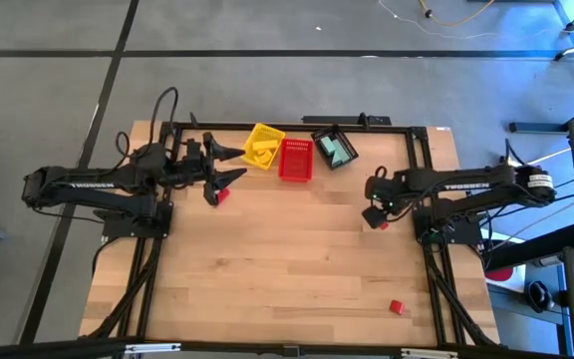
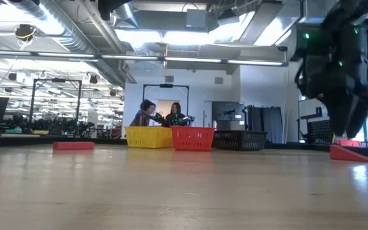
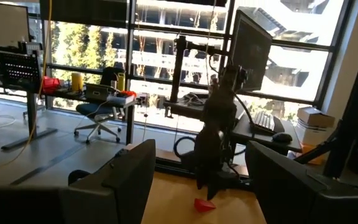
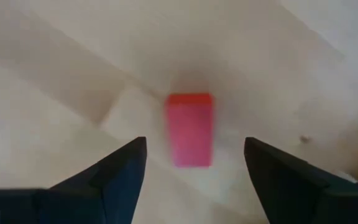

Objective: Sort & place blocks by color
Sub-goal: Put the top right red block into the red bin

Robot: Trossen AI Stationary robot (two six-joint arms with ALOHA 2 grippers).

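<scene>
Right claw (image 4: 194, 155) agape, pointing down above red block (image 4: 190, 129)

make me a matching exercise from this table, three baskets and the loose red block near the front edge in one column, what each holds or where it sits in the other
Things:
1. yellow basket
2. red basket
3. black basket
4. lone red block

States:
A. holds teal blocks
B. lies on bare wood near the table's front edge
C. holds yellow blocks
D. stands between the other two baskets

Pairs: 1-C, 2-D, 3-A, 4-B
</scene>
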